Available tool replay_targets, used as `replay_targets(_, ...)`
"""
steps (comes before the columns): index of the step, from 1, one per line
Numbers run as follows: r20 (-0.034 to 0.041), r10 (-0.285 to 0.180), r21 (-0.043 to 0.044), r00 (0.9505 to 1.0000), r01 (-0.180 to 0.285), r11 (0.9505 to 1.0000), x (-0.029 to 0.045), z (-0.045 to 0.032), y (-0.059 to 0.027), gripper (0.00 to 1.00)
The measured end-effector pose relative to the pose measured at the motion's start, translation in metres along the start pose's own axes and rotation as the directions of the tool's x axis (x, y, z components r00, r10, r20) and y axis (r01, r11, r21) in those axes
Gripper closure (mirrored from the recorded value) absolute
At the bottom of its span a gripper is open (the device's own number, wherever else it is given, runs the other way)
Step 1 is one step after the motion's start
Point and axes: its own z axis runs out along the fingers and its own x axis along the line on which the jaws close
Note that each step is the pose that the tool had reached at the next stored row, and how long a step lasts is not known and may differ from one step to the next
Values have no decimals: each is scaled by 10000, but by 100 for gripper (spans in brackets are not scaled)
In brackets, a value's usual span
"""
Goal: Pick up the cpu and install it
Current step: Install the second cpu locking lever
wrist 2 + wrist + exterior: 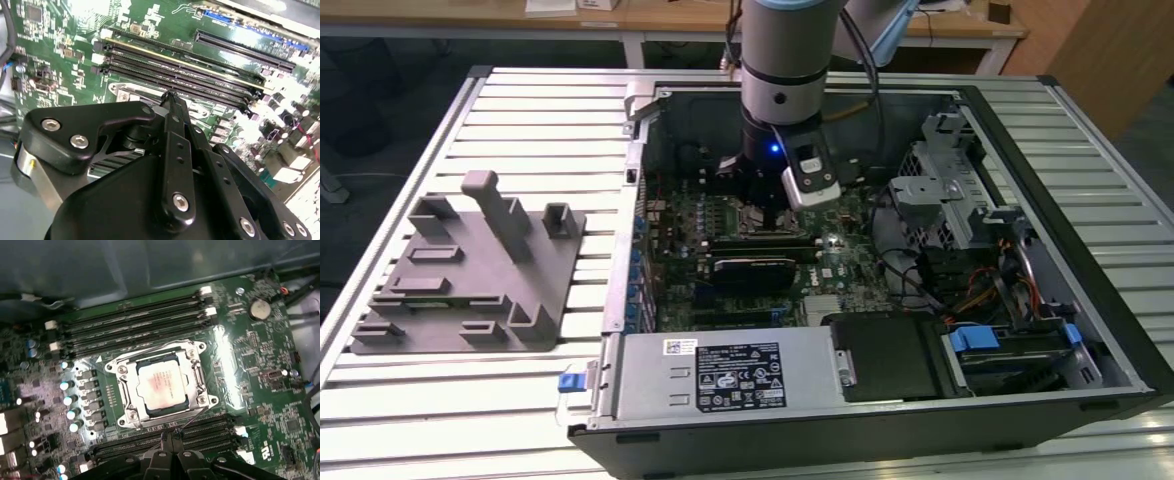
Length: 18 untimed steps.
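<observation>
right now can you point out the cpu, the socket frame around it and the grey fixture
cpu [161,386]: first wrist view, middle of its shiny metal top.
socket frame [198,382]: first wrist view, on the metal bar along one side of the cpu.
grey fixture [460,285]: exterior view, flat base, on the slatted table beside the computer case.

1. Exterior view: raised, looking obliquely down on the slatted table [520,100], taking in the whole open computer case [1067,200].
2. First wrist view: close, looking almost straight down on the motherboard [260,355].
3. Second wrist view: closer still, looking obliquely past the gripper [170,97].
4. Shared by both wrist views: the memory slots [130,322] [200,75] and the motherboard.
</observation>
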Motion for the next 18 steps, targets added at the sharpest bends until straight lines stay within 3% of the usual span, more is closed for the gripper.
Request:
replay_targets(8, -22, -845, -22, 9964, 845, 9964, 39, 12, -13, 89)
replay_targets(18, -23, -856, -24, 9963, 856, 9963, 70, 21, -22, 89)
